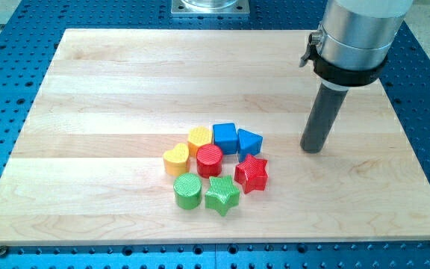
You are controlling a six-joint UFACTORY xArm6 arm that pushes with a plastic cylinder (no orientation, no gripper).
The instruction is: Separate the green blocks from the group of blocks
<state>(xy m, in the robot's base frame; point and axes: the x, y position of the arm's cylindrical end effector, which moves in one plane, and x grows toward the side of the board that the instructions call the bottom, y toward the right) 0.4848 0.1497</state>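
Observation:
A tight group of blocks sits at the lower middle of the wooden board (110, 90). The green round block (187, 192) and the green star (222, 196) form its bottom edge, side by side. Above them are a yellow heart (176, 159), a red round block (209, 160) and a red star (251, 173). At the top are a yellow block (199, 140), a blue cube (225, 137) and a blue triangular block (248, 141). My tip (313, 149) rests on the board to the right of the group, apart from the blue triangular block.
The board lies on a blue perforated table (6, 45). A metal base plate (210, 7) shows at the view's top edge. The arm's grey body (353, 33) hangs over the board's top right corner.

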